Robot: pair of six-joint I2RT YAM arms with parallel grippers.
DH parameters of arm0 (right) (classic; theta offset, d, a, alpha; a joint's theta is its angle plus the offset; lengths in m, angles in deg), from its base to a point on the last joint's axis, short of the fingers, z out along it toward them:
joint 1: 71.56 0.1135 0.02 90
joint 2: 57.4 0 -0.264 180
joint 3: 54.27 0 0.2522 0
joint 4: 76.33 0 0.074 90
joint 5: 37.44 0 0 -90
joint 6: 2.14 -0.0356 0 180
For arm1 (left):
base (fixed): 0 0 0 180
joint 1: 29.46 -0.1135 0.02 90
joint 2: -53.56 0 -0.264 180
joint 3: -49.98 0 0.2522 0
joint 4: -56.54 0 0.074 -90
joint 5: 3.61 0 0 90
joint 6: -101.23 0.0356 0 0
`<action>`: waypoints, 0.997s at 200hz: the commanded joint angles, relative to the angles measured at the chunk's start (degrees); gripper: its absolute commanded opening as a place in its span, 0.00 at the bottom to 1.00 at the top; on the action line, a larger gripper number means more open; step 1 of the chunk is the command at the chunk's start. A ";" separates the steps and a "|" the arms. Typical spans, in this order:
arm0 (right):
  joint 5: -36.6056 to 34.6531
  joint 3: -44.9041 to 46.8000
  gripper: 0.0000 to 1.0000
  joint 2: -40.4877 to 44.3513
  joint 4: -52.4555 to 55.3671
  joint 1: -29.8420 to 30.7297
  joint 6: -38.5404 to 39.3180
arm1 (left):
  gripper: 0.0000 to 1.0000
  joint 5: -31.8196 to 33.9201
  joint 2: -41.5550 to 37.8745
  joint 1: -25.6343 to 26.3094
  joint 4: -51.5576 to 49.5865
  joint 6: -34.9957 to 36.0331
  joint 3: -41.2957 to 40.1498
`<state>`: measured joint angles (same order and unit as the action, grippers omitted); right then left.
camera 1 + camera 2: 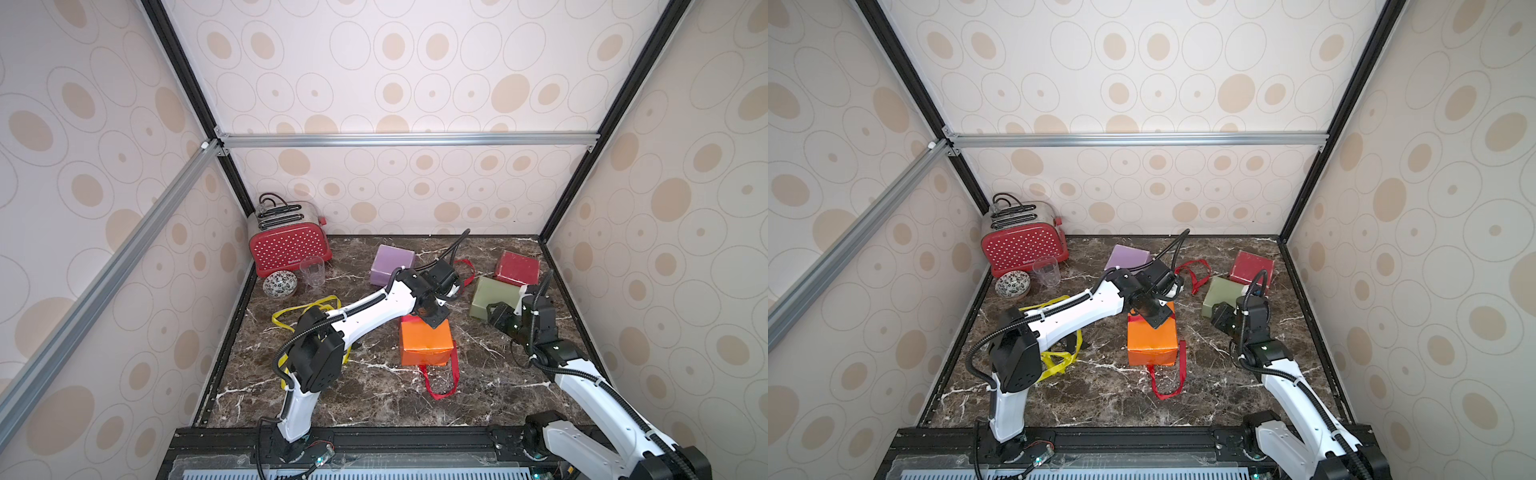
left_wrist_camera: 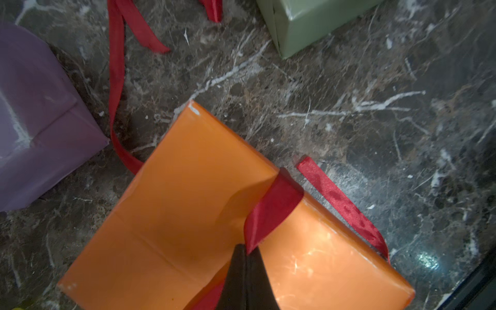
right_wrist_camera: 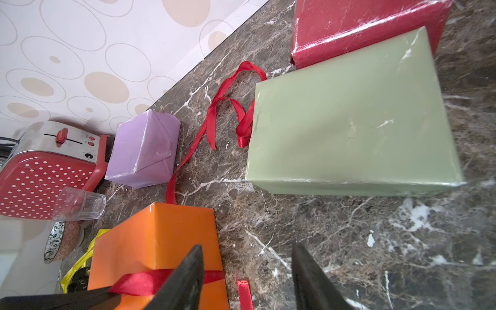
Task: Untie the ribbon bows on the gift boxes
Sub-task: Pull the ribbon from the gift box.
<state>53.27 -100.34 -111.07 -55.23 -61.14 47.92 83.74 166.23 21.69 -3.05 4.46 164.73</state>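
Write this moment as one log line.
left pincer: shut on red ribbon | right pincer: open, empty | orange box: ribbon across it

Partly hidden behind the left arm (image 1: 1084, 309): yellow ribbon (image 1: 1059, 360), corner of lilac box (image 1: 1127, 255). Cut off by the edge in the left wrist view: olive green box (image 2: 308, 24). Too small to read: lettering on toaster (image 1: 1021, 249).

Clear gap btwn orange box (image 1: 426, 343) & olive box (image 1: 494, 297); toaster (image 1: 289, 245) crowds far-left corner.

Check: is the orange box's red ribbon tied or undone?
Undone: no bow shows; the red ribbon crosses the orange box as one band, pinched in the shut left tool.
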 commanded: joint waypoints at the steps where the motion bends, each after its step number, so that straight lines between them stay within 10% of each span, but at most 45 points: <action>1: 0.61 0.67 0.54 -0.44 -0.65 -0.65 -0.84 | 0.00 0.04 -5.86 -0.16 7.21 -3.39 -1.13; 93: 1.49 0.67 0.54 -0.82 -0.92 -1.19 -1.02 | 0.00 22.21 -22.68 -0.19 18.12 -6.81 -5.26; 199: 1.75 0.71 0.54 -0.74 -1.09 -1.27 -1.08 | 0.00 34.06 -17.78 -0.27 10.05 2.48 27.81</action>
<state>54.56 -100.12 -111.68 -55.37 -61.95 47.57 114.64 146.21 21.52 9.17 3.87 186.80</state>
